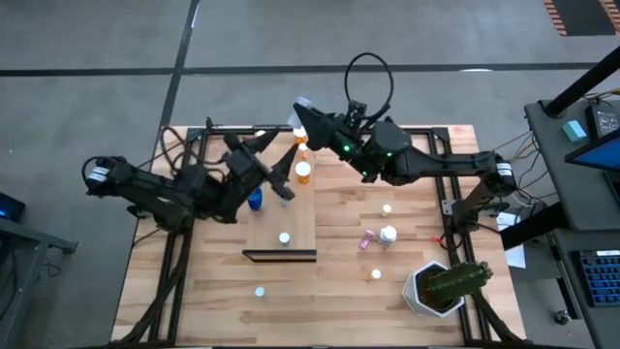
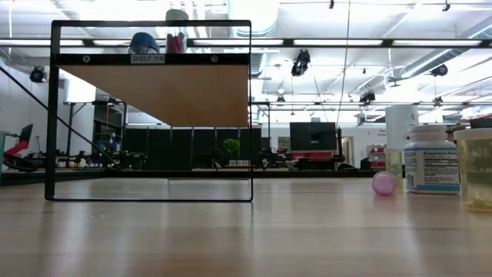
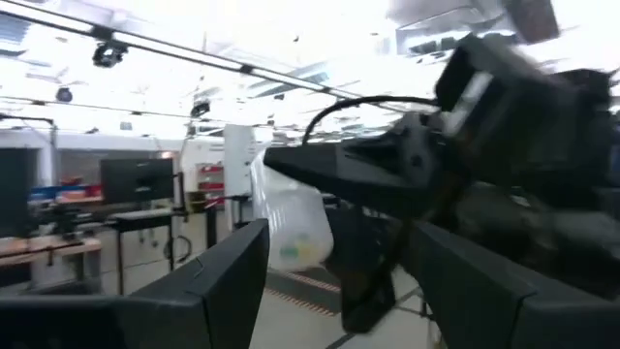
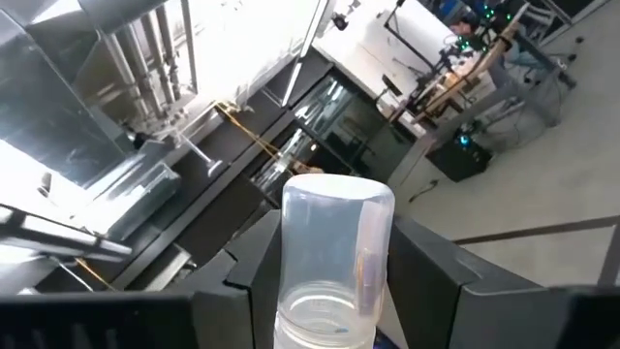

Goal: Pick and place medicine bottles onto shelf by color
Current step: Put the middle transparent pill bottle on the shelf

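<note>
High view: right gripper (image 1: 303, 115) is up at the far edge of the table (image 1: 387, 276), pinching a clear bottle (image 4: 332, 262); the right wrist view shows its fingers (image 4: 431, 267) clamped on both sides of the body, near the base. Left gripper (image 1: 284, 179) hovers over the shelf (image 1: 291, 215), fingers spread, nothing between them. In the left wrist view the clear bottle hangs in the other arm's grip just ahead, so a handover looks likely. Risks: the grippers are close and could clash; the bottle is smooth and held low, so it may tip or slip if one side lets go before the other has it. Three orange bottles (image 1: 302, 170) stand just beside both grippers and could get knocked over. Count from above: three orange, one blue (image 1: 255, 200) half hidden under the left arm, one white cap (image 1: 284, 237) on the shelf, a pink one (image 1: 367, 238), about five more white-capped ones loose on the table, one cactus pot (image 1: 436, 286). Some may be hidden under the arms.
</note>
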{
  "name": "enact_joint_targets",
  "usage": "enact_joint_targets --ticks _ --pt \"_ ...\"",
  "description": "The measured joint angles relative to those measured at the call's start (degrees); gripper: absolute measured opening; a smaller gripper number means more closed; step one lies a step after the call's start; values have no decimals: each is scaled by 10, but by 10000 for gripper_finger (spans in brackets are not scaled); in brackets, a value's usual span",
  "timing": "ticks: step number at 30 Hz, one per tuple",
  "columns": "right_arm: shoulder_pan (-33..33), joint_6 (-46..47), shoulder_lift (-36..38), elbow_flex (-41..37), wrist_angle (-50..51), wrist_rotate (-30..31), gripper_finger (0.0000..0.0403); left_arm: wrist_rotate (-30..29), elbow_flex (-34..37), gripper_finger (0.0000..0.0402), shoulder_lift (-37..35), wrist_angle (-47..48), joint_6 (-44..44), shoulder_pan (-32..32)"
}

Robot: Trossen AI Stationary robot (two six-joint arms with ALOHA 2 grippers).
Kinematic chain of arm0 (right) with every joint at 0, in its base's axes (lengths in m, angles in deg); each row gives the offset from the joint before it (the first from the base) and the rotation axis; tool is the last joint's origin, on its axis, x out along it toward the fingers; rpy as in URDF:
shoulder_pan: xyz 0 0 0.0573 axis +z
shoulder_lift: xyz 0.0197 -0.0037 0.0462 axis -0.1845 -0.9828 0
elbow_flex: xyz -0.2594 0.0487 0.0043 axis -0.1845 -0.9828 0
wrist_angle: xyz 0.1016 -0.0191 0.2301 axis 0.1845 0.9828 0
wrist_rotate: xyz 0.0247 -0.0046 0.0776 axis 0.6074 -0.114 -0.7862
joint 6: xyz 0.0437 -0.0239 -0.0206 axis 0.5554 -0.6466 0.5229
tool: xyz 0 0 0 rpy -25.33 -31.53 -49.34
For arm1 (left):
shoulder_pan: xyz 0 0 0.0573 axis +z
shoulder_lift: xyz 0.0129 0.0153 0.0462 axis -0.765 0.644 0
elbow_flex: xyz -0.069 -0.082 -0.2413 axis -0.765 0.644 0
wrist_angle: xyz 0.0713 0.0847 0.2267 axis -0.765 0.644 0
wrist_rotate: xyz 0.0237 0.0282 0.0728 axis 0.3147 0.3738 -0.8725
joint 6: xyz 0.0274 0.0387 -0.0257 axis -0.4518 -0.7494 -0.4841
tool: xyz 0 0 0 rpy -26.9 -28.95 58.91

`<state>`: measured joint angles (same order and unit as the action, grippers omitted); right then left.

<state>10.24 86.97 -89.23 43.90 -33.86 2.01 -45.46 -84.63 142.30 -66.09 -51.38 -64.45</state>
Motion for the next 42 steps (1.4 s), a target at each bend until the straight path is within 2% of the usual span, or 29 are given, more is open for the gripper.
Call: enact_joint_targets --ticks 3,8,12,13,17,19,23,30,34,42 --pt "0 -9 -8 6 2 0 144 18 -7 234 11 1 7 18" --pt "0 -44 -4 19 -1 2 144 18 -6 234 11 -4 57 29" --pt "1 -68 -3 26 -2 0 144 14 -5 234 13 -9 60 33" --pt "1 -73 -3 27 0 -7 144 15 -5 234 12 -9 60 32" --pt "-4 -145 2 30 7 -98 144 26 -2 234 -8 -8 60 27" --pt "-3 -150 7 31 4 -102 144 47 -2 234 -21 -9 60 26" --pt "-4 -114 8 32 3 -103 144 95 0 234 -30 -8 59 27" --pt "-4 -12 2 32 3 -104 144 96 14 235 -13 -3 -17 29" --pt "-1 3 -2 32 8 -109 144 75 11 234 -5 -5 -16 30" --pt "3 17 -18 31 7 -112 144 74 9 234 -5 -13 -15 33"
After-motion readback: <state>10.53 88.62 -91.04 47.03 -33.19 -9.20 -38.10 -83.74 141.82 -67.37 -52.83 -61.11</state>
